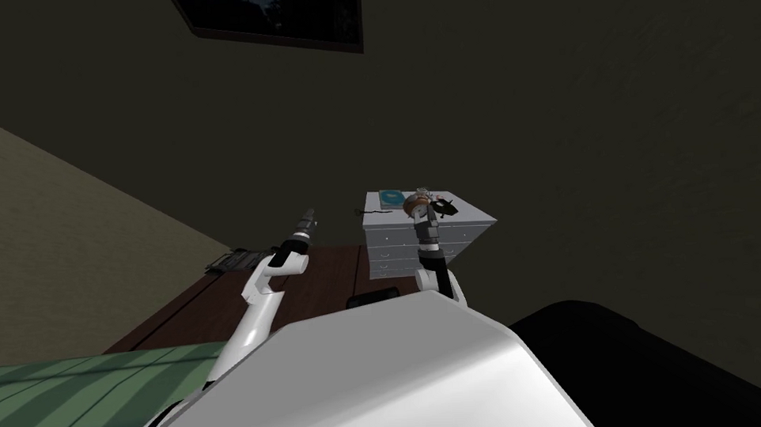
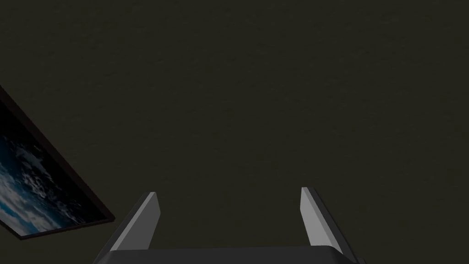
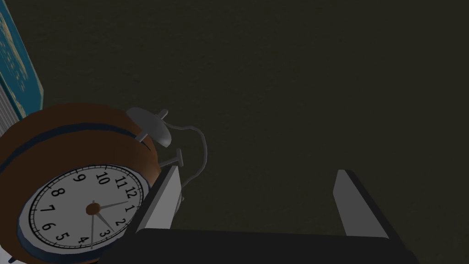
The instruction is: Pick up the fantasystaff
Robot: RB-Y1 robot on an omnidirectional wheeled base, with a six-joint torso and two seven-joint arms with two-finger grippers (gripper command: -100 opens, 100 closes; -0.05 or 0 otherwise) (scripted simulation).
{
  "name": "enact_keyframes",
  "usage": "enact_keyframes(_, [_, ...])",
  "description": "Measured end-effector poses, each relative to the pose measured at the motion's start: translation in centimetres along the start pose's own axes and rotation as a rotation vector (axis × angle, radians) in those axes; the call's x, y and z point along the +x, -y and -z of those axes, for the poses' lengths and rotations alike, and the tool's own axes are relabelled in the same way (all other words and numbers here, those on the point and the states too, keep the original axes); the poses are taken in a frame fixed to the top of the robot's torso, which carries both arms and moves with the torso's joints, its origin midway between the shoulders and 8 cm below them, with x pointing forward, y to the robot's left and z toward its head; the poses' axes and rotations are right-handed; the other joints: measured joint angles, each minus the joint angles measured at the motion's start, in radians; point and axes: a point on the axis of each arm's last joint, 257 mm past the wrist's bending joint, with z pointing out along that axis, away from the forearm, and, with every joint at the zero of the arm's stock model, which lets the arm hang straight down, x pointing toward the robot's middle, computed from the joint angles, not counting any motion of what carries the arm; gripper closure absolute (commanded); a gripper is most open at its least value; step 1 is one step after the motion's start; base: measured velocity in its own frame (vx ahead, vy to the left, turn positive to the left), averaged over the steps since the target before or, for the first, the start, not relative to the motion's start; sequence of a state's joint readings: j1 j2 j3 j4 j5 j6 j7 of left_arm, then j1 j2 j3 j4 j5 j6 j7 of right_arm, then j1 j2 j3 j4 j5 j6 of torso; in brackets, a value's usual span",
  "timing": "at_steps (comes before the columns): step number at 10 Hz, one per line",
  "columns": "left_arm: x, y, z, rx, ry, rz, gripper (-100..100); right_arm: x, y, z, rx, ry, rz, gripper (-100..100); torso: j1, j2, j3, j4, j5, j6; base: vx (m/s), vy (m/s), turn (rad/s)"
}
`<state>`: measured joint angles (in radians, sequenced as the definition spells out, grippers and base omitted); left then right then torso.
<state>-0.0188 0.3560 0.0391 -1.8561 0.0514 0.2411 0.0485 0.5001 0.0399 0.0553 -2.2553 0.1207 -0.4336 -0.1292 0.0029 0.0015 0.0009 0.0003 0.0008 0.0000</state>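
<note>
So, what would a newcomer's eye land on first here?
The brown alarm clock with its white dial, close beside the open right claw. Next, the white chest of drawers that the clock stands on, with a teal book lying next to it.

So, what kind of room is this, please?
Probably a bedroom. There is a green striped bed cover, a small grey chest of drawers that looks like a nightstand, and an alarm clock standing on top of it.
</note>
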Motion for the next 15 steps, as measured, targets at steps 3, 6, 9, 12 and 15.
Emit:
enact_keyframes(3, [-1.3, -1.0, -1.0, -0.063, 0.017, -0.032, -100, 0.0, 0.0, 0.0, 0.0, 0.0, 0.0, 0, -0.001, 0.0, 0.0, 0.0, 0.0, 0.0, -0.021, 0.033, -0.001])
enact_keyframes(6, [-2.5, -1.8, -2.1, -0.125, 0.037, -0.06, -100, 0.0, 0.0, 0.0, 0.0, 0.0, 0.0, 0, -0.002, 0.0, 0.0, 0.0, 0.0, 0.0, -0.019, 0.022, -0.005])
enact_keyframes(9, [-4.3, -2.9, -3.3, -0.196, 0.06, -0.085, -100, 0.0, 0.0, 0.0, 0.0, 0.0, 0.0, 0, -0.002, -0.001, 0.0, 0.0, 0.0, 0.0, -0.015, 0.018, -0.009])
enact_keyframes(12, [-5.7, -3.3, -4.3, -0.256, 0.083, -0.104, -100, 0.0, 0.0, 0.0, 0.0, 0.0, 0.0, 0, -0.003, -0.001, 0.0, 0.0, -0.001, 0.0, -0.012, 0.007, -0.012])
enact_keyframes(15, [-7.2, -4.1, -5.0, -0.323, 0.109, -0.118, -100, 0.0, 0.0, 0.0, 0.0, 0.0, 0.0, 0, -0.004, -0.001, -0.001, 0.0, -0.001, 0.0, -0.008, -0.004, -0.016])
